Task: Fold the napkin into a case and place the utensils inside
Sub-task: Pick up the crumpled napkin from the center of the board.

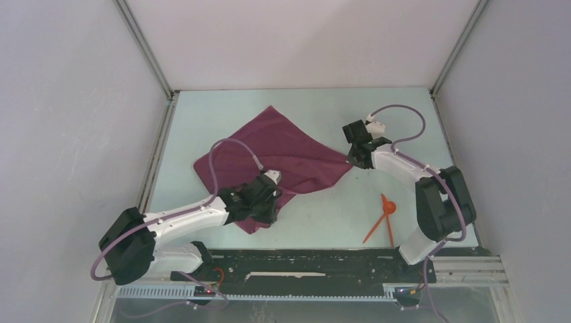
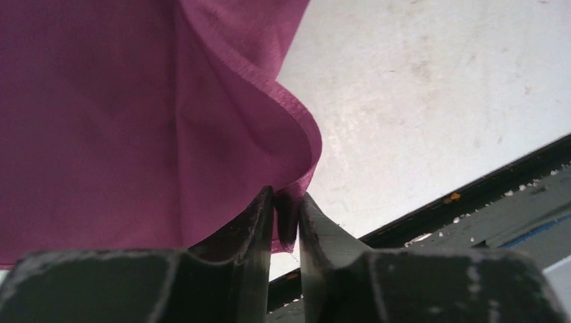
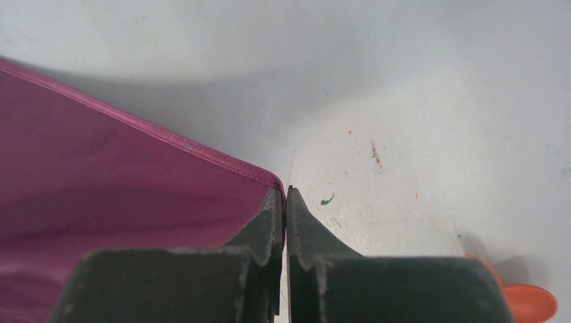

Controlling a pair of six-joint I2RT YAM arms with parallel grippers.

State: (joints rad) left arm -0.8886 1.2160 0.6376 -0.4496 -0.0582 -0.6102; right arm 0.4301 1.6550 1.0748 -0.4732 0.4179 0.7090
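Jaws on the left are pinched almost closed on the napkin (image 1: 283,145). In the left wrist view a curled bit of hem at its near corner sits between the tips. Right jaws are pressed together on the napkin's right corner, with the thin hem caught between them.

We see the napkin spread as an open diamond on the desk (image 1: 323,215), centre-left, one corner pointing far. Its right corner is drawn to a point at the right arm (image 1: 404,165), and its near corner is bunched under the left arm (image 1: 195,215). The cloth is mostly flat with a few creases.

Spoon (image 1: 376,227) and stick (image 1: 391,234) lie on bare desk at near right, apart from the napkin, just left of the right arm's base. They cross close to the spoon's bowl, and their other ends fan out toward the near edge.
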